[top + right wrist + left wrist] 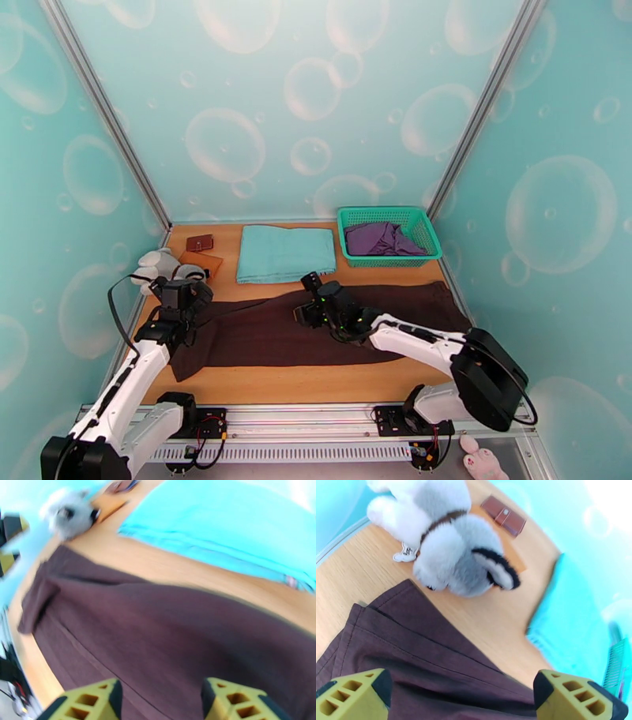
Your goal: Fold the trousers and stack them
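The dark brown trousers [316, 331] lie flat and lengthwise across the table, from the left front to the right side. My left gripper [189, 304] hovers over their left end. In its wrist view the gripper [462, 699] is wide open, with the cloth's hemmed edge [426, 653] below and nothing between the yellow fingers [351, 695]. My right gripper [305, 298] is above the middle of the trousers, near their far edge. Its wrist view is blurred. There the gripper [162, 701] is open over the brown cloth [166, 630], holding nothing.
A folded light teal cloth [284, 253] lies behind the trousers. A green basket [419, 219] at the back right holds a purple garment [381, 238]. A grey and white plush toy [450, 547] and a brown wallet [503, 515] sit at the back left.
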You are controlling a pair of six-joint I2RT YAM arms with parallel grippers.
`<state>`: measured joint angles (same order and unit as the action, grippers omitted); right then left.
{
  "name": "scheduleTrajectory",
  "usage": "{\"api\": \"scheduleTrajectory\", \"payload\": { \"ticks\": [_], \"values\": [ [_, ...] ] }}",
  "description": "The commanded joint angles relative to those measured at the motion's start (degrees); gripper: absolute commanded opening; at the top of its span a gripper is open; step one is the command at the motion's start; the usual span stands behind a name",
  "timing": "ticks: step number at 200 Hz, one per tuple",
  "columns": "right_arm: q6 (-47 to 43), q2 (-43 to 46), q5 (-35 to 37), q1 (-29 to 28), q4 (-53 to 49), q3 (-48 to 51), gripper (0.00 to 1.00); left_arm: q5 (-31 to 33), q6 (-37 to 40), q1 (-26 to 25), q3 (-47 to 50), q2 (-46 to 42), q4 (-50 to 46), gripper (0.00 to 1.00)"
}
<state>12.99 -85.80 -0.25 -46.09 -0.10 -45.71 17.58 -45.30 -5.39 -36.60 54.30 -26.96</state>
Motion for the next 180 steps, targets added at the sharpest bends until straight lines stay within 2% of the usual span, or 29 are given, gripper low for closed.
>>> {"api": "scheduleTrajectory", "payload": {
  "ticks": [1,38,57,76,92,136,144,159,180],
  "values": [
    [-5.5,-6.2,4.5,-2.6,-2.4,-2.2,0.58,-0.3,-2.2,1.2,-0.7,0.8,-7.6,0.99],
    [-6.2,-11.8,7.3,-6.0,-1.8,-4.0,0.56,-1.0,-3.2,2.9,0.2,0.6,-7.4,0.99],
    [-6.5,-12.6,7.6,-6.7,-1.8,-4.0,0.51,-1.7,-3.0,3.2,0.7,0.6,-6.5,0.99],
    [-6.6,-13.0,7.4,-6.8,-2.2,-3.9,0.43,-2.2,-3.0,3.3,1.3,0.7,-5.6,0.99],
    [-6.5,-13.4,7.9,-6.9,-2.7,-4.1,0.30,-2.5,-3.2,3.3,1.8,0.6,-5.0,0.99],
    [-6.7,-13.5,6.8,-7.3,-3.2,-4.2,0.07,-2.6,-3.0,3.5,2.1,0.3,-4.4,0.99],
    [-6.6,-13.5,6.6,-7.4,-3.4,-4.3,0.08,-2.5,-3.0,3.5,2.1,0.0,-4.4,0.99],
    [-6.4,-13.1,6.7,-7.6,-3.8,-4.1,0.31,-2.8,-2.9,3.5,2.3,-0.4,-4.3,0.99],
    [-6.6,-12.1,5.7,-7.9,-3.4,-3.2,0.37,-3.8,-2.5,3.5,2.7,-1.0,-3.6,0.99]
  ]
}}
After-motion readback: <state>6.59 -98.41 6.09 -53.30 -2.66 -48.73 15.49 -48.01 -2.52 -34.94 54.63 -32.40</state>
